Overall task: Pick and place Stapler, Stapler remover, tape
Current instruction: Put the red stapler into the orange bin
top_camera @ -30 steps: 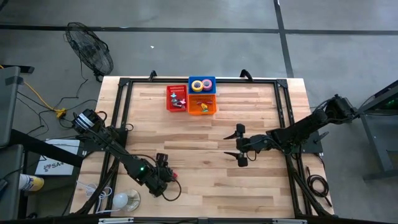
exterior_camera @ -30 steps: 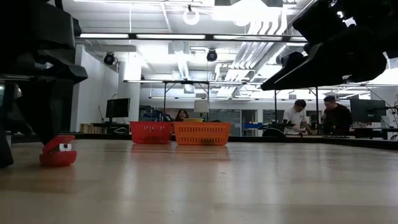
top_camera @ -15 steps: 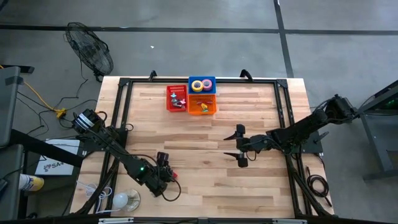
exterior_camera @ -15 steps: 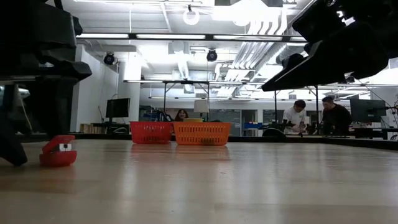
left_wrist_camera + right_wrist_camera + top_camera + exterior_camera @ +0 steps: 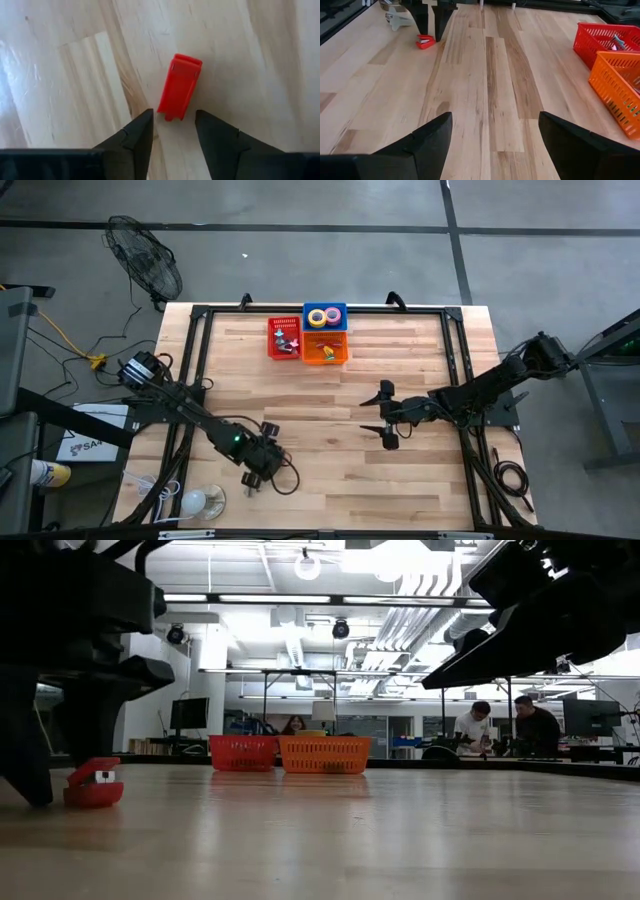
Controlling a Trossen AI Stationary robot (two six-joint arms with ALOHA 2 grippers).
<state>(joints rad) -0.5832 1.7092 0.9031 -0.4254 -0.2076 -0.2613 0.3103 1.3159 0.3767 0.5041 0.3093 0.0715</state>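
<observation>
- Two arms in view; I note the left gripper [image 5: 172, 131] first, low over the near-left tabletop [image 5: 330, 470], its jaws spread either side of the red stapler [image 5: 179, 93].
- Since a second ago this arm has swung over and squared up on it; stapler lies flat, untouched. I judge a descent and close comes next.
- Baskets [image 5: 308, 340] sit far-centre.
- Right gripper [image 5: 385, 417] waits mid-right, jaws spread, holding nothing.

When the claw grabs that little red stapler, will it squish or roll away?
Probably neither. The red stapler looks like hard, boxy plastic lying flat on the wooden table, so rolling seems unlikely. It looks small and light, so the open left claw might nudge it sideways.
</observation>
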